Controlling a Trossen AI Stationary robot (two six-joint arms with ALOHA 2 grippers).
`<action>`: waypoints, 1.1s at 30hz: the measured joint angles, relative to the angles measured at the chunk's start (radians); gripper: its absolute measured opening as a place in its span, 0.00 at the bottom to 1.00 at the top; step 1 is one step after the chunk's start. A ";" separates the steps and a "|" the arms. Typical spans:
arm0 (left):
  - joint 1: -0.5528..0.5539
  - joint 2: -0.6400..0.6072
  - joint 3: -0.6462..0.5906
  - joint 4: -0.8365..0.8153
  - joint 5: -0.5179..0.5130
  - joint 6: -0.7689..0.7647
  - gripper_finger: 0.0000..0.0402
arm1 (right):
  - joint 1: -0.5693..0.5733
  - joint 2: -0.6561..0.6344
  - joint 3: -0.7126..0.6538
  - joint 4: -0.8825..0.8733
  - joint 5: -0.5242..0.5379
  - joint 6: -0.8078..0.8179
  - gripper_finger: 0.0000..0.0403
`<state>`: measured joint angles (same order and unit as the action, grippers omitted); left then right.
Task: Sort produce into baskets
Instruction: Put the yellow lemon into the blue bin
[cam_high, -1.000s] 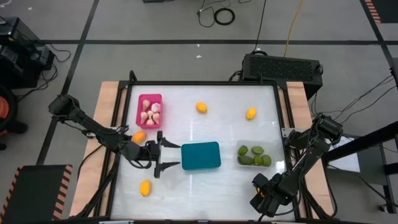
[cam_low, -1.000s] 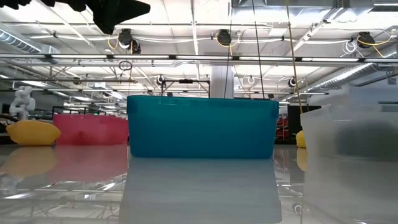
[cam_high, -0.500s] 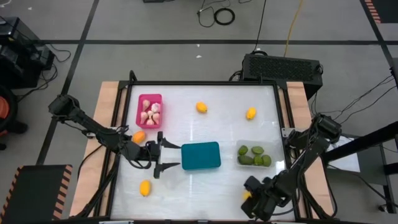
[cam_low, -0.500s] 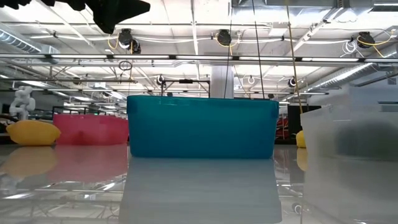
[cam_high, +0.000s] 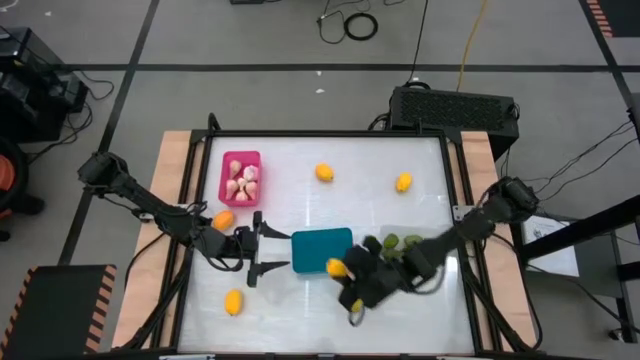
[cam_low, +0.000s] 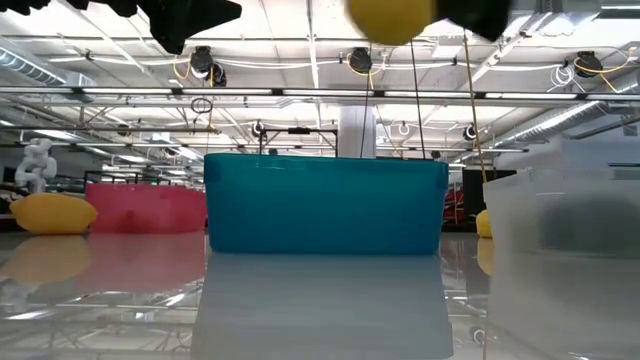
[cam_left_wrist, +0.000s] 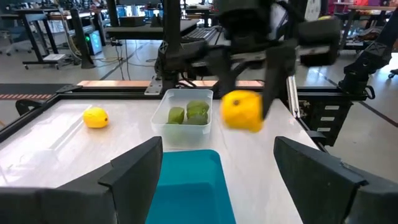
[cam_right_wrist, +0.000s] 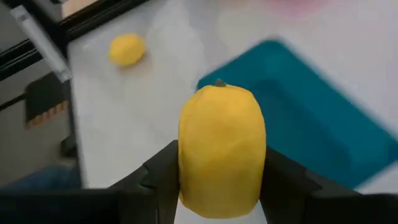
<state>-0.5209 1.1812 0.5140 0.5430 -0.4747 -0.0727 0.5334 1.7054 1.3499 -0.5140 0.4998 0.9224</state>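
Carrying a yellow-orange oval toy fruit (cam_right_wrist: 221, 149), pinched in its jaws, the right gripper (cam_high: 345, 272) hangs by the teal plastic bin's (cam_high: 322, 250) edge; next: centre over bin, release; left gripper (cam_high: 258, 247) waits beside it, jaws spread.

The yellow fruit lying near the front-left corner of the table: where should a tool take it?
Across its narrow middle, from straight above. The yellow fruit lies on its side, an oval on bare table with nothing beside it, so fingers can drop either side of its short width.
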 joint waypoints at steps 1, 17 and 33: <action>0.000 0.000 0.000 0.000 0.000 0.000 0.78 | -0.023 0.007 0.000 0.015 -0.001 -0.037 0.42; -0.001 -0.089 0.000 -0.240 -0.007 -0.052 0.78 | -0.214 0.073 0.000 0.002 -0.155 -0.179 0.49; -0.001 -0.121 0.000 -0.301 -0.029 -0.103 0.78 | -0.334 0.073 -0.001 -0.007 -0.217 -0.179 0.62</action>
<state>-0.5220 1.0607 0.5140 0.2415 -0.5034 -0.1760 0.1991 1.7784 1.3491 -0.5210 0.2825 0.7430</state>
